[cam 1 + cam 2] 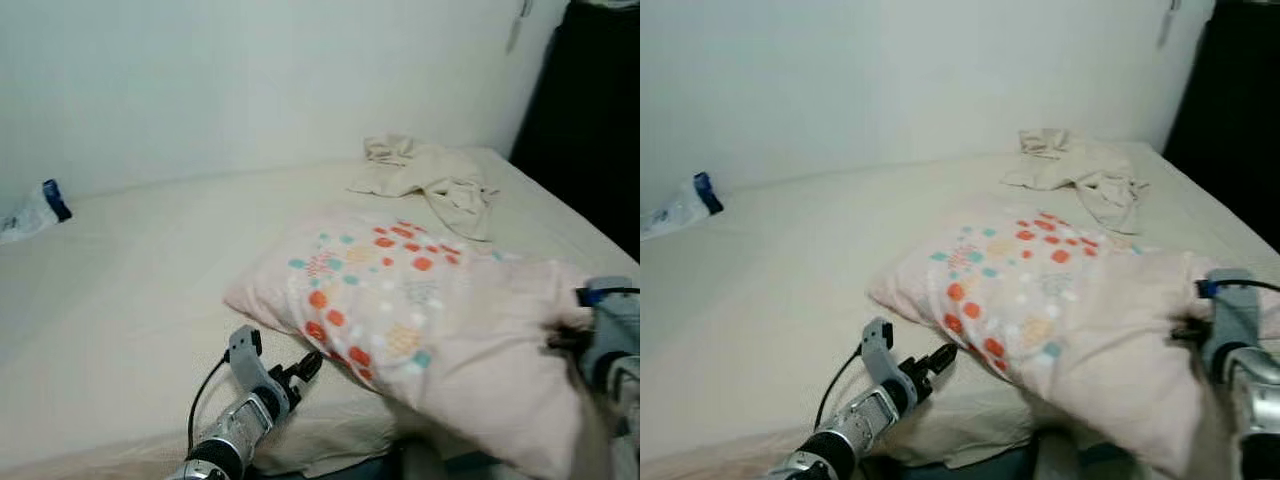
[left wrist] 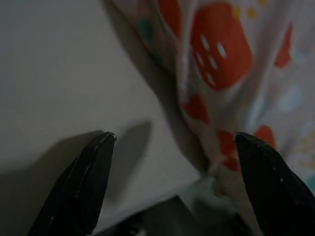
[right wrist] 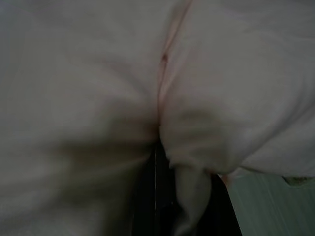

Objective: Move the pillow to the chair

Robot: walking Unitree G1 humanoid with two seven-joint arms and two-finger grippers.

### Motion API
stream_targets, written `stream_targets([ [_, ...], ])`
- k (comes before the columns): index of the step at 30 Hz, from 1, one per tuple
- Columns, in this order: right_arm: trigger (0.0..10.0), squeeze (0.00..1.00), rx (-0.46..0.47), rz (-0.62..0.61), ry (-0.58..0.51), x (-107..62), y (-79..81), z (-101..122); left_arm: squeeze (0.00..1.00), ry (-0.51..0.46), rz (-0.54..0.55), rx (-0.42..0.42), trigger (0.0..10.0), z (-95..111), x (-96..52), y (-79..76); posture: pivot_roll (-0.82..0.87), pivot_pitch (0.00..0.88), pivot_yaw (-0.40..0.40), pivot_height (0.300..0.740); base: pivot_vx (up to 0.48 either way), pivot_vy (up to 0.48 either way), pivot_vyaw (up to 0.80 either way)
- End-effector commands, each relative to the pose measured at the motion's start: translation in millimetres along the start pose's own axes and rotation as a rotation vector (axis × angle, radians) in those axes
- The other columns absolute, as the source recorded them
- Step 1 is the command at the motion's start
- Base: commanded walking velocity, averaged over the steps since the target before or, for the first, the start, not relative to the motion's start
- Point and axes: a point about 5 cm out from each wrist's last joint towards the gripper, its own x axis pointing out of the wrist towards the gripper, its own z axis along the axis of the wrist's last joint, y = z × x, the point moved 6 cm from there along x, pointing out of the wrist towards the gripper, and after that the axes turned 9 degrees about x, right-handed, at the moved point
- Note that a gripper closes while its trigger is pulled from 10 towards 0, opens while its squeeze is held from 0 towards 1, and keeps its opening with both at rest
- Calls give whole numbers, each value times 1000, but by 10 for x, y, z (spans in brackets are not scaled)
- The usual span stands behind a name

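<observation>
While the pale pink pillow with orange and teal printed dots (image 1: pixel 420 320) lay across the lower right of the frame, it rested on the cream-sheeted bed (image 1: pixel 130 290) with its near end sagging over the mattress edge. The right tool (image 1: pixel 1205 330) sat at the far right against the plain pink end of the pillow; in the right wrist view, fabric bunched into a fold where the fingers met, so it seemed clenched on the pillow. The left tool (image 1: pixel 308 366) reached up from the lower centre with its two black fingers (image 2: pixel 88 172) spread apart, just beside the pillow's patterned edge and not yet gripping it.

A crumpled beige cloth (image 1: pixel 435 180) lay at the upper centre right, and a white and blue packet (image 1: pixel 35 210) sat at the far left edge.

The pillow looked light, soft and floppy. One pinch would probably let it droop and slip, so taking the opposite edge with the left tool seemed sensible.
</observation>
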Motion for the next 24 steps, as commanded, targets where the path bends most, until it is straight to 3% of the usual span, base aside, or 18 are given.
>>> stream_targets([
  [1,0,0,-55,86,30,78,314,-112,0,29,-63,-80,10000,-53,32,-130,-58,54,70,582,0,0,0],
  [8,0,0,-134,219,96,90,671,-326,0,55,-90,-160,10000,-120,44,-205,-62,54,69,582,0,0,0],
  [19,0,0,-160,257,103,80,799,-366,0,5,-9,-118,10000,-134,80,-181,-74,65,72,582,0,0,0],
  [24,0,0,-167,275,108,86,885,-403,0,-31,-56,-152,10000,-83,128,-321,-78,81,73,582,0,0,0],
])
